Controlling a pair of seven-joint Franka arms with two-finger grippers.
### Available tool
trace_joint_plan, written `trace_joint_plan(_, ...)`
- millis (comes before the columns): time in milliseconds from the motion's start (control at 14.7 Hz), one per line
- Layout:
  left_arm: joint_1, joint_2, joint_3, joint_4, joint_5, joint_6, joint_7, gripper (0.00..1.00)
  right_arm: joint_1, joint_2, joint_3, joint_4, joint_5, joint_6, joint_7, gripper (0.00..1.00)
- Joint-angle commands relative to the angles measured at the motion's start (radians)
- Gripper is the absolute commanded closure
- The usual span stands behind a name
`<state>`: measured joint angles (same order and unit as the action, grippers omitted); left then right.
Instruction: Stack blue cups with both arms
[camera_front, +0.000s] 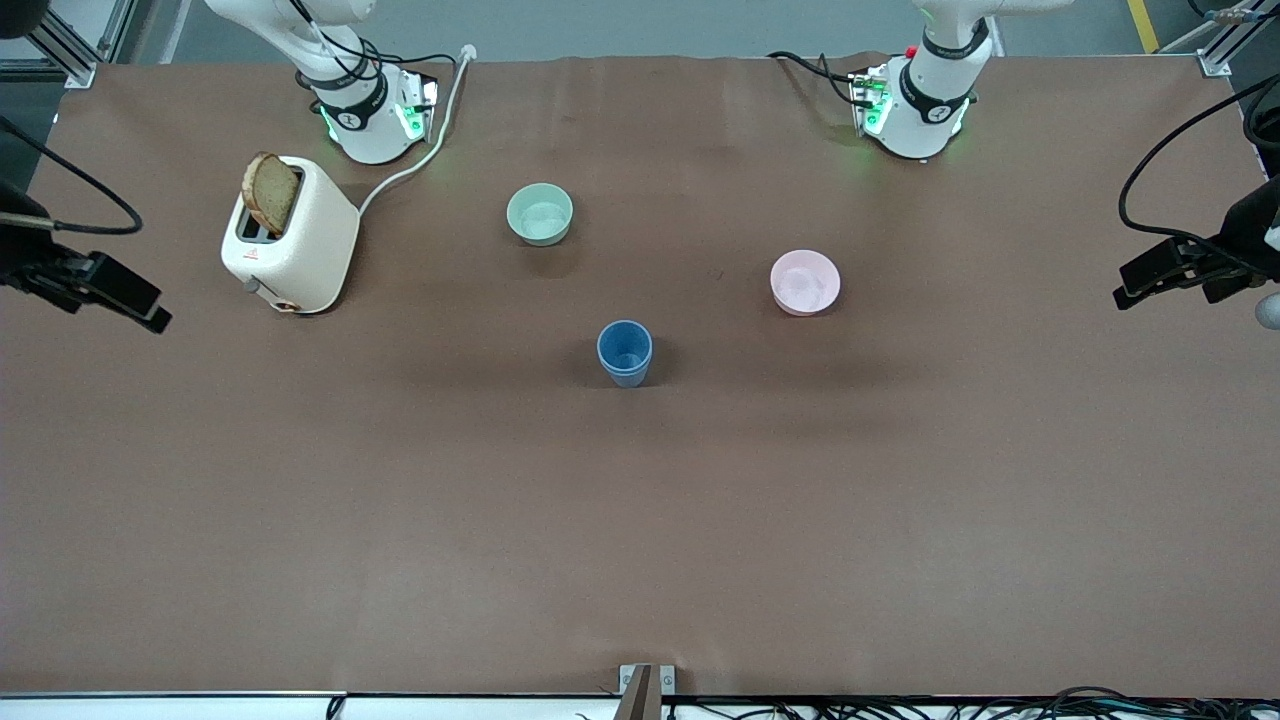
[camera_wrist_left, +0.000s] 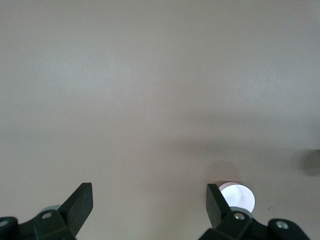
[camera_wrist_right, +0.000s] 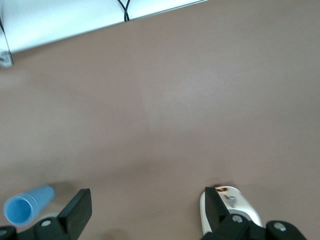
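The 2 matte blue tapered plastic cups (camera_front: 625, 352) stand nested as 1 upright stack mid-table, between both claws and well apart from each. The left gripper (camera_wrist_left: 150, 202), spread wide, hangs over the left arm's table end. The right gripper (camera_wrist_right: 148, 207), also spread, hangs over the right arm's end near the white toaster (camera_front: 290, 238).

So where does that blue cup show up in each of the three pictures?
Front view: the blue cup stands mid-table, nearer the camera than the green bowl and the pink bowl.
Left wrist view: no cup recognisable, only the pink bowl.
Right wrist view: the blue cup sits at the picture's edge.
Shared landmark: the white toaster, also in the right wrist view.
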<state>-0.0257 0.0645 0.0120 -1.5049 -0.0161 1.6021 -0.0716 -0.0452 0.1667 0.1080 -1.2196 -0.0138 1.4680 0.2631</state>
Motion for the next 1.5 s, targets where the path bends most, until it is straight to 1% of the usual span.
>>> trace_joint_plan(0,0.004,-0.012,-0.012,0.014,0.013,-0.019,0.007,0.0,0.011,-0.116,-0.083,-0.056,0.028,-0.06,-0.157,0.0)
trace_joint_plan(68,0.004,-0.012,-0.011,0.014,0.019,-0.019,0.006,0.0,0.013,-0.159,-0.09,-0.086,0.028,-0.07,-0.169,0.0)
trace_joint_plan(204,0.006,-0.012,-0.009,0.018,0.025,-0.019,0.004,0.0,0.01,-0.254,-0.093,-0.196,0.023,-0.074,-0.174,0.0)
trace_joint_plan(272,0.006,-0.012,-0.01,0.025,0.024,-0.019,0.006,0.0,0.011,-0.281,-0.099,-0.23,0.023,-0.075,-0.174,0.0)
trace_joint_plan(476,0.004,-0.009,-0.011,0.045,0.015,-0.019,0.009,0.0,0.008,-0.27,-0.102,-0.218,0.018,-0.087,-0.179,0.0)
trace_joint_plan(612,0.006,-0.006,-0.011,0.045,0.011,-0.019,0.009,0.0,0.004,-0.234,-0.105,-0.207,0.026,-0.08,-0.177,0.0)
trace_joint_plan(748,0.003,-0.006,-0.011,0.045,0.011,-0.019,0.001,0.0,0.008,-0.227,-0.116,-0.205,0.028,-0.075,-0.18,0.0)
trace_joint_plan(1155,0.006,-0.014,-0.014,0.046,0.013,-0.045,0.001,0.0,0.008,-0.222,-0.116,-0.202,0.034,-0.072,-0.18,0.0)
trace_joint_plan(1427,0.006,-0.012,-0.012,0.046,0.016,-0.048,0.003,0.0,0.008,-0.214,-0.116,-0.207,0.035,-0.037,-0.183,0.0)
